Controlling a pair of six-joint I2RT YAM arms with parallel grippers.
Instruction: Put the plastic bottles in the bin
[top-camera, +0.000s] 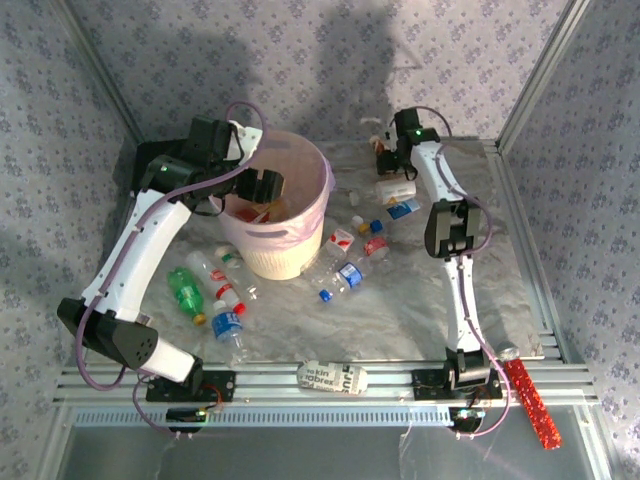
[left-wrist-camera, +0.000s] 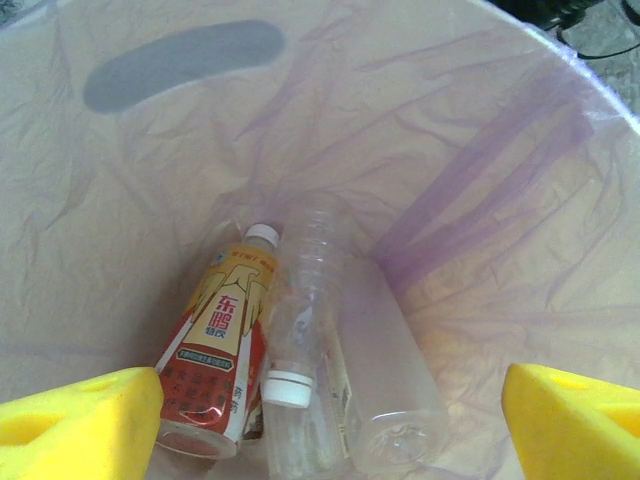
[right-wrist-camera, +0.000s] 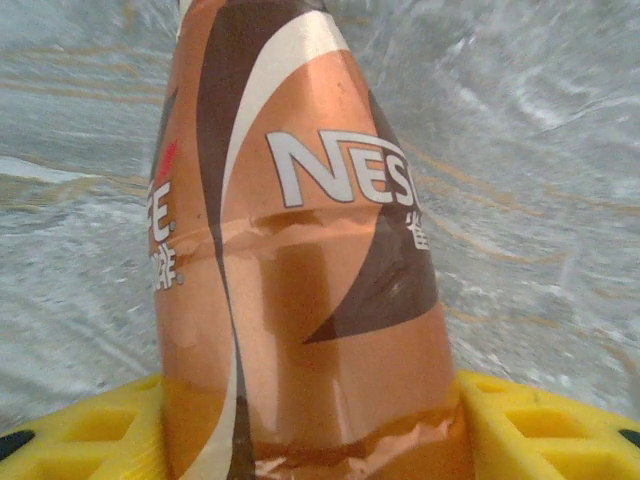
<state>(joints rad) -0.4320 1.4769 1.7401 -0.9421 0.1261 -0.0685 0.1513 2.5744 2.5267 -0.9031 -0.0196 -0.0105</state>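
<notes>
Pink bin (top-camera: 290, 250) from above: my left claw (top-camera: 262, 188) hangs over its mouth, loose bottles (top-camera: 345, 270) beside it. Left wrist: pads (left-wrist-camera: 80, 420) spread above binned bottles (left-wrist-camera: 215, 340). Right wrist: my right claw (right-wrist-camera: 310, 435) pinches a brown bottle (right-wrist-camera: 300, 280).

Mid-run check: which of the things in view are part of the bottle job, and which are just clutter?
Job: pink bin; yellow-red bottle and clear bottles already inside it; brown Nescafé bottle in the right pincer; green bottle and other loose bottles on the table.
Lying about: white printed packet; red strip, both at the near edge.
</notes>
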